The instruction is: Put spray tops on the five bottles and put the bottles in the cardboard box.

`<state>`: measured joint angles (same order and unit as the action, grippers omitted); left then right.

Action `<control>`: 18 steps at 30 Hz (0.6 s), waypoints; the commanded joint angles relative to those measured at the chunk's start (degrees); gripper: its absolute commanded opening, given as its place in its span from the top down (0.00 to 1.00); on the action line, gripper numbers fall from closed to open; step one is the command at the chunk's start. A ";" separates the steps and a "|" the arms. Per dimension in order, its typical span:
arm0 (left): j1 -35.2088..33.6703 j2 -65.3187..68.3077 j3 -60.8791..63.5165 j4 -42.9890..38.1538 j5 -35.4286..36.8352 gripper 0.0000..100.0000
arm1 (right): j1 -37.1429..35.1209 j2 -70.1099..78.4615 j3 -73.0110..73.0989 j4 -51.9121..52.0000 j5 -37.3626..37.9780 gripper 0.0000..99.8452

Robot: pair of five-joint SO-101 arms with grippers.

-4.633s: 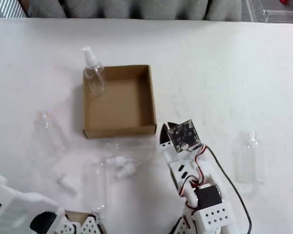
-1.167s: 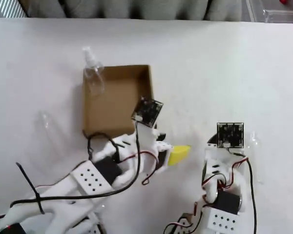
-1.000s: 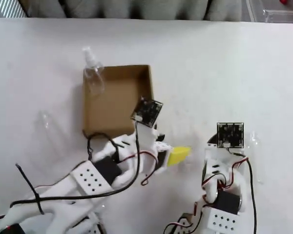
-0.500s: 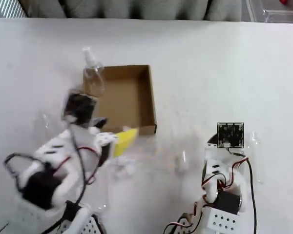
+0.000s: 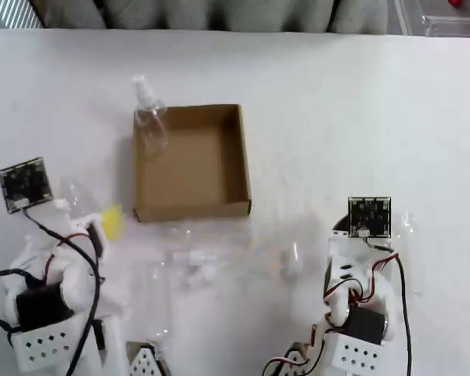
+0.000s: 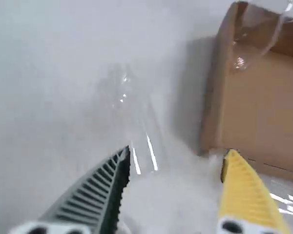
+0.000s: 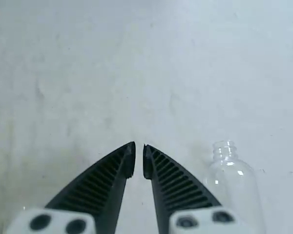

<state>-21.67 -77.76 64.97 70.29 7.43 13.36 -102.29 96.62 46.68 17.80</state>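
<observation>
Left gripper (image 6: 178, 152) swung back from cardboard box (image 5: 192, 210), white table (image 5: 360, 102), perhaps curtain (image 5: 219, 14) behind

the desk (image 5: 337, 102) is plain white with faint grey mottling. the cardboard box (image 5: 192, 164) is flat brown inside and out. the bottle with a spray top (image 5: 150, 117) at the box's far left corner is clear, its top white. the left gripper (image 6: 178, 151) has one dark grey finger with a ribbed face and one bright yellow finger. the lying bottle (image 6: 136, 126) is colourless with white glints. the right gripper (image 7: 139, 146) has two black ribbed fingers on white bases. the open-necked bottle (image 7: 232, 178) is clear. the left arm (image 5: 70, 282) is white with a black motor (image 5: 39, 305), a black camera board (image 5: 23, 184) and black wires (image 5: 63, 243). the right arm (image 5: 341, 270) is white with black and red wiring.
</observation>
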 commanded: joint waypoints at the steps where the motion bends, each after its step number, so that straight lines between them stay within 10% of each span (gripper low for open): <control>1: -6.29 -0.66 1.49 -4.57 -0.18 0.71 | 0.40 -0.13 0.26 0.13 0.70 0.99; 18: -19.47 -0.40 15.91 -14.24 -0.18 0.71 | -5.23 -0.04 -4.31 2.42 0.79 0.98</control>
<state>-40.13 -77.76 81.32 57.63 7.43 10.37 -102.29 95.65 46.95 17.98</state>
